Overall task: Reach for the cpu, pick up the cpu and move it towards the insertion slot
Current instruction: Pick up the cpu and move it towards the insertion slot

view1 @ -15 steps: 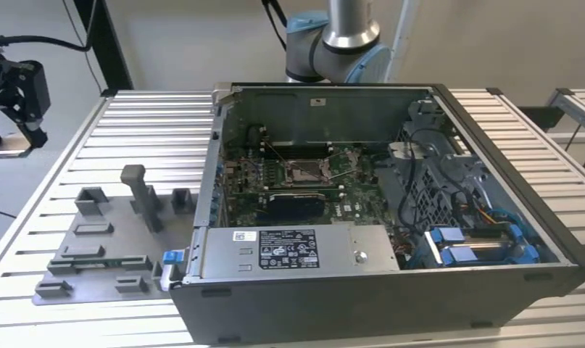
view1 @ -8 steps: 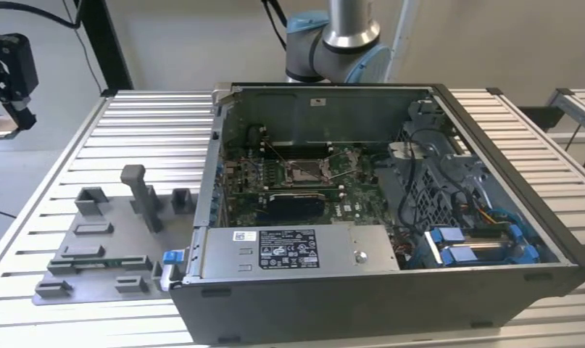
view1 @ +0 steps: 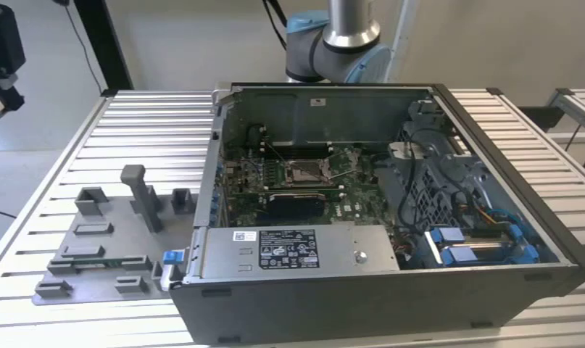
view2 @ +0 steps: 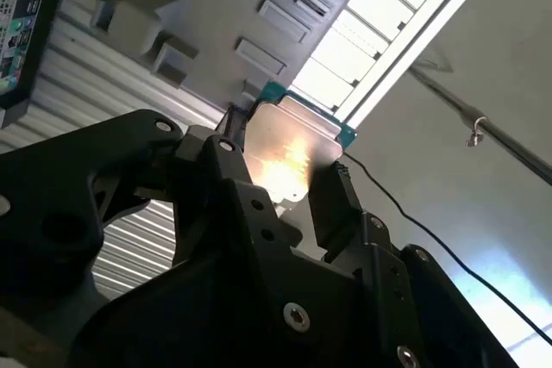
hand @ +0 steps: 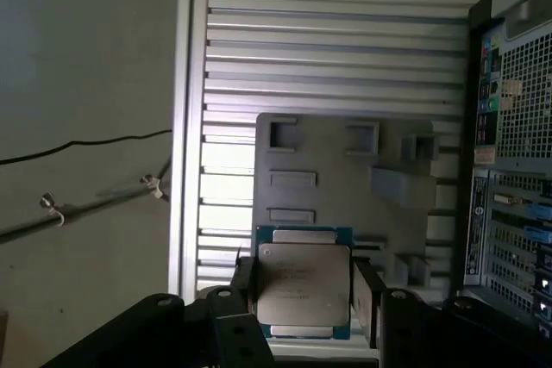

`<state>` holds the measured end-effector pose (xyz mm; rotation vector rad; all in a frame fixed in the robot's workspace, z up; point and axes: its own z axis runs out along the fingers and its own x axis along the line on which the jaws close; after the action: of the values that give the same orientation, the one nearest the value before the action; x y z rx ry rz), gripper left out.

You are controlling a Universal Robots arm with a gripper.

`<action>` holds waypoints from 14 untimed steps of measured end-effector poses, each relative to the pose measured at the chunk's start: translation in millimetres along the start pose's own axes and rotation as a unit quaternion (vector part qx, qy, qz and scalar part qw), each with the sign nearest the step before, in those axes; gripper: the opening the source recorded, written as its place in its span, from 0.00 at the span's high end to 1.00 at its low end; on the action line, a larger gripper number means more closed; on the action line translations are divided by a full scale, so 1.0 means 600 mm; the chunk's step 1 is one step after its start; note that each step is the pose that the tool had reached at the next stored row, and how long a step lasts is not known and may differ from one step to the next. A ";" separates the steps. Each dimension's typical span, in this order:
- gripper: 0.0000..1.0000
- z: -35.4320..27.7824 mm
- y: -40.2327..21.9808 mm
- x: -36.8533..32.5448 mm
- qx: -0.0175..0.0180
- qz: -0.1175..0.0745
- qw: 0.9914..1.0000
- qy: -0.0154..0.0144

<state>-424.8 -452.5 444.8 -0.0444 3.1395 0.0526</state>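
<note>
The cpu (hand: 304, 282), a small square chip with a pale silvery top and a thin teal rim, sits between my gripper's (hand: 306, 292) two black fingers (hand: 366, 299). The gripper is shut on it. In the second wrist view the cpu (view2: 289, 148) glints with reflected light between the same fingers (view2: 335, 200). It hangs in the air above the grey fixture plate (hand: 345, 187), near the table's edge. The insertion slot (view1: 306, 170), a silver-framed socket with a dark centre, lies on the green board inside the open computer case, well to the exterior view's right of the fixture plate (view1: 109, 239).
The open computer case (view1: 389, 239) takes up the middle and right of the ribbed metal table (view1: 147, 123). Upright grey blocks (view1: 142, 196) stand on the fixture plate. A black rectangular patch (view1: 294, 208) lies just in front of the slot. Black cables (view1: 466, 246) and blue latches lie in the case's right side.
</note>
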 end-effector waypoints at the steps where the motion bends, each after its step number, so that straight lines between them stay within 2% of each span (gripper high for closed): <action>1: 1.00 -0.005 0.000 0.000 0.000 0.000 1.000 0.000; 4: 1.00 -0.016 0.001 0.000 0.000 0.000 1.000 0.000; 11: 1.00 -0.018 0.001 0.000 0.000 0.000 1.000 0.000; 14: 1.00 -0.022 0.001 0.000 0.000 0.000 1.000 0.000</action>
<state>-424.8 -452.5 458.2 -0.0444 3.1396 0.0528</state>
